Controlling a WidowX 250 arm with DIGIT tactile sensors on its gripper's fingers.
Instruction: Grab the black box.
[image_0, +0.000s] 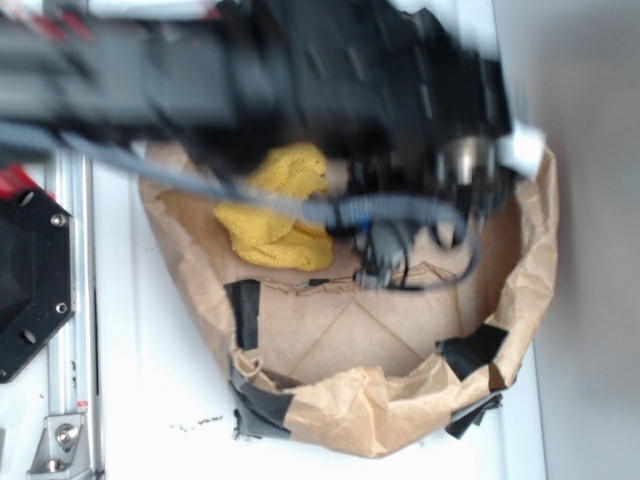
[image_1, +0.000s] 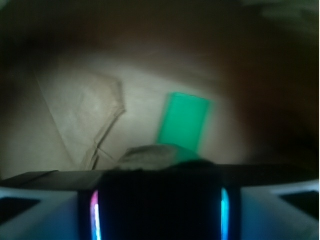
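In the wrist view the black box (image_1: 159, 210) fills the whole gap between my gripper (image_1: 159, 185) fingers, with thin pink and cyan glints along its two side edges. The pale fingers (image_1: 45, 210) press against both sides, so the gripper is shut on the box. Seen from the exterior camera, the blurred arm reaches down into a brown paper bag (image_0: 380, 410) and the gripper (image_0: 385, 255) hangs low inside it. The box itself cannot be made out there.
A flat green block (image_1: 184, 122) lies on the bag floor just beyond the gripper, with a dark brown rough lump (image_1: 150, 155) in front of it. A yellow cloth (image_0: 280, 210) sits at the bag's back left. Black tape (image_0: 245, 312) patches the bag's rim.
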